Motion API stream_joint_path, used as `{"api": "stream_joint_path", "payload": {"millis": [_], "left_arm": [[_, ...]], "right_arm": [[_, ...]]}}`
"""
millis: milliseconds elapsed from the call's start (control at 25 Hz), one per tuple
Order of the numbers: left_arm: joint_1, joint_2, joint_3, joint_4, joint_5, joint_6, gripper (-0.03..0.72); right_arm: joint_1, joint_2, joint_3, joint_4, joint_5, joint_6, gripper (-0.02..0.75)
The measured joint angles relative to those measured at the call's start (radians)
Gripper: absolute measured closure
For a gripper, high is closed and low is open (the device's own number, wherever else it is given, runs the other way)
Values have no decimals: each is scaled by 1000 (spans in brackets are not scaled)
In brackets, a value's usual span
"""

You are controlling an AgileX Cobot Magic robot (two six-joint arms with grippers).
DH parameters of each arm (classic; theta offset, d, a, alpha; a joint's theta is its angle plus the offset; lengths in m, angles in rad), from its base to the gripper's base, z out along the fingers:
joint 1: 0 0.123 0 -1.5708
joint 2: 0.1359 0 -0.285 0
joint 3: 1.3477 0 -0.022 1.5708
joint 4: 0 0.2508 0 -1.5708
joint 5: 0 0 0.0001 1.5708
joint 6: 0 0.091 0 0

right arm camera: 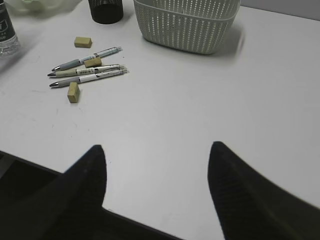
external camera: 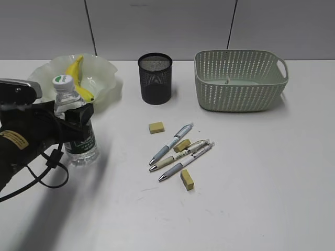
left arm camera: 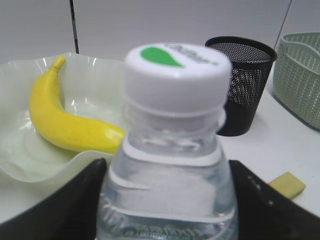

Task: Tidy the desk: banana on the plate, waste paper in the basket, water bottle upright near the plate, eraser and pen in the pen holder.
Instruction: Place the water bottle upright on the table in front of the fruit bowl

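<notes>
The water bottle stands upright on the desk just in front of the plate. My left gripper is opening around its body; in the left wrist view the fingers are on both sides below the cap. The banana lies in the plate. Three pens and three erasers lie mid-desk. The pen holder and basket stand at the back. My right gripper is open and empty above the front of the desk. No waste paper shows.
In the right wrist view the pens and erasers lie far left of my right gripper, with the basket beyond. The desk's front edge runs under the right fingers.
</notes>
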Motion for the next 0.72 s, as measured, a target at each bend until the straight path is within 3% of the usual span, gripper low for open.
{"api": "stream_joint_path", "payload": {"millis": [400, 720], "left_arm": [[0, -99, 11, 0, -26, 1, 130], [0, -383, 22, 0, 85, 37, 130]], "right_arm": [[0, 0, 0, 0, 0, -1, 232], [0, 0, 0, 0, 0, -1, 233]]}}
